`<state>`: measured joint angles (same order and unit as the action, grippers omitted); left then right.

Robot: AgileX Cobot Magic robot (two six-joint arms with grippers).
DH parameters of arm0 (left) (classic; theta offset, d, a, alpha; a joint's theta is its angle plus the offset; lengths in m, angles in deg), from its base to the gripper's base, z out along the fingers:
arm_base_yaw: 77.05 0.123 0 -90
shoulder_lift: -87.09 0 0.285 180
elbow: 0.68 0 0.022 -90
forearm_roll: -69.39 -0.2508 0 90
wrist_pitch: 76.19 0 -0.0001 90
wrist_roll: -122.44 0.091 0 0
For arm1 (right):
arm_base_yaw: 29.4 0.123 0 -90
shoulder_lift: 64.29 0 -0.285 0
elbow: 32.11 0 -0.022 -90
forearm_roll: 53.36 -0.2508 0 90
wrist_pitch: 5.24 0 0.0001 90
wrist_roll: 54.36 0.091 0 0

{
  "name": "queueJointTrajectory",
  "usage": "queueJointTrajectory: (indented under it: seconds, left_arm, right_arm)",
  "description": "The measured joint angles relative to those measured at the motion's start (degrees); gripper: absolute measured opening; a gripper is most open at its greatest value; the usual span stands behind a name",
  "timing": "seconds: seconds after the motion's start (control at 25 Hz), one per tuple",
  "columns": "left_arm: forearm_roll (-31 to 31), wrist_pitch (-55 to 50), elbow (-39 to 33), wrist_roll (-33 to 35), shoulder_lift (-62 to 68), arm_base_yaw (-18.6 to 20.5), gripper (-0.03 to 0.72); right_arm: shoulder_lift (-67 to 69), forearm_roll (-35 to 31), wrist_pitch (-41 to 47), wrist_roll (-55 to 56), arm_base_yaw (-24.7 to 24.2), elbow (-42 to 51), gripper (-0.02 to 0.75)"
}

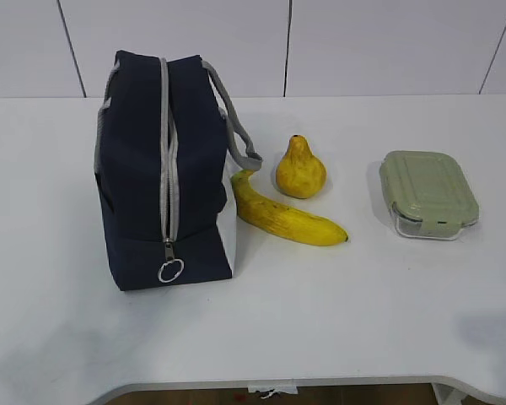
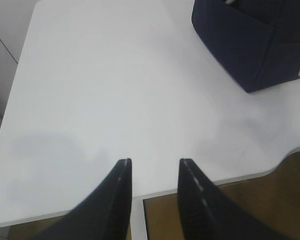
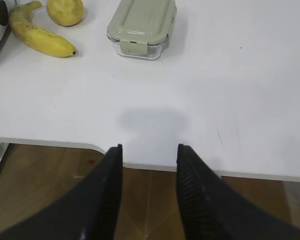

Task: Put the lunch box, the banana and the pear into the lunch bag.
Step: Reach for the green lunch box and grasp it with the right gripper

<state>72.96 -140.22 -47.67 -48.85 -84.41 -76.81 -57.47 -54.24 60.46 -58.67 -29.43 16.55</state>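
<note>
A white worktop fills the scene, its near edge cut in a curve. Behind it, on the far side, a white panelled wall with thin dark seams is seen. Below, what seems a brown wooden floor is visible.

I'm looking down past my right gripper, its two dark fingers standing apart with nothing between them, hanging over the near edge of the white table. Brown floor is showing below that edge. Up ahead, the lunch box is sitting flat with its sage-green lid clipped on, the clear base peeking out beneath. To its left the pear is resting, partly cut off by the top of the frame. Just beside it the banana is lying curved, dark tip pointing toward the lunch box. A dark shape at the far left edge, possibly the lunch bag, is barely showing.
</note>
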Motion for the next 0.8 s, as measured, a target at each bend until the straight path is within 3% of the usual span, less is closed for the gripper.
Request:
queueJointTrajectory:
  seconds: [0.8]
  left_arm:
    - [0.0, 0.0, 0.0, 0.0, 0.0, 0.0, 0.243]
  right_arm:
    - [0.0, -0.34, 0.0, 0.0, 0.0, 0.0, 0.279]
